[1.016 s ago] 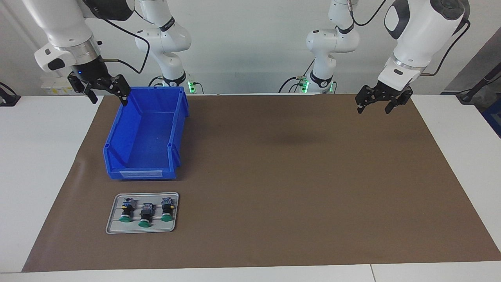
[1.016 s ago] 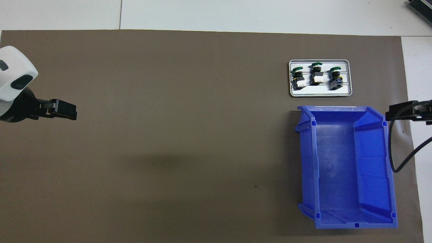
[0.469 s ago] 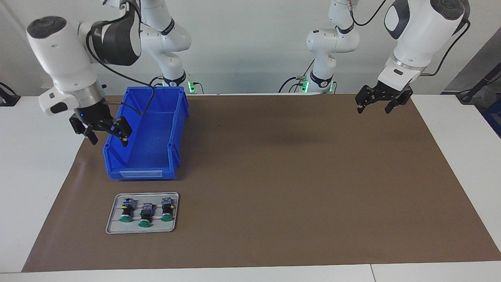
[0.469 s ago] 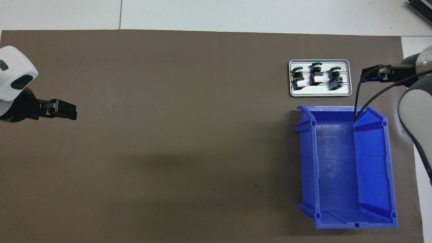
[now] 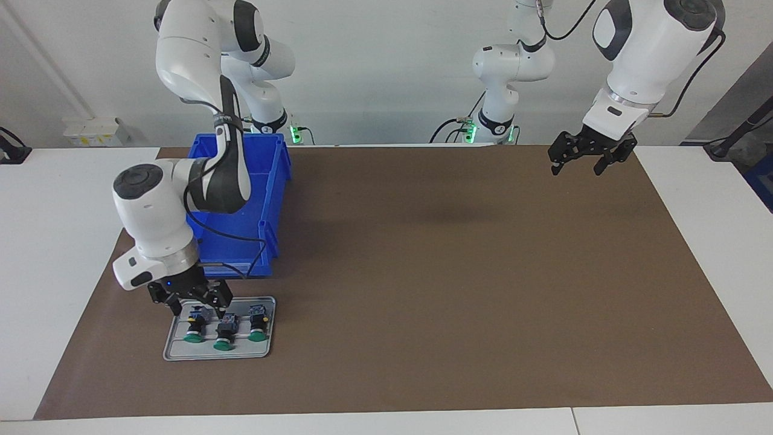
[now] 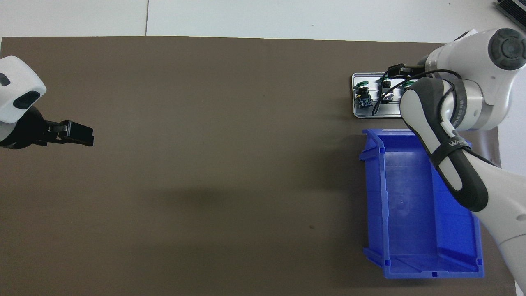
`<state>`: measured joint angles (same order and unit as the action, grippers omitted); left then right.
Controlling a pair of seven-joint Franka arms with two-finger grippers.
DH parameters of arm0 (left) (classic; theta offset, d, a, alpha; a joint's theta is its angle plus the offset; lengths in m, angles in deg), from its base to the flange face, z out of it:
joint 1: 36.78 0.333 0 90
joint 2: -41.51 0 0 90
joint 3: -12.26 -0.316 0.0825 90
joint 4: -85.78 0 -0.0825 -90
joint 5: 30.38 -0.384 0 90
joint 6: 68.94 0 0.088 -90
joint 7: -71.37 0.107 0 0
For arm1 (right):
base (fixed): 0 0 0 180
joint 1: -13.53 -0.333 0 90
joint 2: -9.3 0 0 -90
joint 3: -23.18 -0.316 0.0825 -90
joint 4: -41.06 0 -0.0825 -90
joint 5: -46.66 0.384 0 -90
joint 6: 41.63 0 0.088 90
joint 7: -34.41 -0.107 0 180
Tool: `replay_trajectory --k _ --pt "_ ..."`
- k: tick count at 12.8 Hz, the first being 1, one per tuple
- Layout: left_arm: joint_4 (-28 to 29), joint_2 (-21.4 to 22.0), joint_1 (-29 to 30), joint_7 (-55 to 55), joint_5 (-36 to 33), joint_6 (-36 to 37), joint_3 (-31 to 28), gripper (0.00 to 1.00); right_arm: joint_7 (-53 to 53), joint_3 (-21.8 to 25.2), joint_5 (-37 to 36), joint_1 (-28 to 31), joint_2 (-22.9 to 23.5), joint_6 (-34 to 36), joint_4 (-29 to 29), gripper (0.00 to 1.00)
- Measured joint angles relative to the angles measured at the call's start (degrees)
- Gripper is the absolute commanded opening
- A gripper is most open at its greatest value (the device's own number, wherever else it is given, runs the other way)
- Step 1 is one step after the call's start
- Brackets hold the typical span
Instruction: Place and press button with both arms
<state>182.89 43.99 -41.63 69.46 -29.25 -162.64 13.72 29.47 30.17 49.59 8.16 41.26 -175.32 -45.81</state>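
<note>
The right gripper point(image 5: 192, 297) hangs low over the grey tray point(image 5: 175, 349) with its fingers spread and nothing between them. The risk, as I judge it, is crowding: three buttons lie side by side in the tray, so when the gripper comes down a finger can land on a neighbour, push it out of its place, or shift the light tray on the brown mat point(image 5: 423, 272). A grasp on the round green cap can also slip (the black body looks like the safer part). The button point(image 5: 194, 326) at the right arm's end of the row lies just under the gripper, its grey terminal block toward the robots and its cap pointing away from them; the gripper does not touch it yet. The blue bin point(image 5: 266, 181) stands empty, nearer to the robots than the tray. The left gripper point(image 5: 584, 158) waits over the mat at the left arm's end, also open and empty.
</note>
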Motion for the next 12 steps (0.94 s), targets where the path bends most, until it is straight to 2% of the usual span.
replay_trajectory --k 2,7,10,12 --pt "0.0 0.0 0.0 0.0 0.0 0.0 0.0 1.00 -0.1 0.0 0.6 -0.2 2.0 -2.0 0.5 0.99" --pt "0.0 0.0 0.0 0.0 0.0 0.0 0.0 1.00 -0.2 -0.1 0.7 -1.0 3.4 -4.5 -0.5 0.91" --pt "0.0 0.0 0.0 0.0 0.0 0.0 0.0 1.00 -0.2 -0.1 0.9 -0.9 3.9 -7.4 -2.9 0.82" --pt "0.0 0.0 0.0 0.0 0.0 0.0 0.0 1.00 -0.2 -0.1 1.0 -0.8 3.9 -7.6 -3.6 0.73"
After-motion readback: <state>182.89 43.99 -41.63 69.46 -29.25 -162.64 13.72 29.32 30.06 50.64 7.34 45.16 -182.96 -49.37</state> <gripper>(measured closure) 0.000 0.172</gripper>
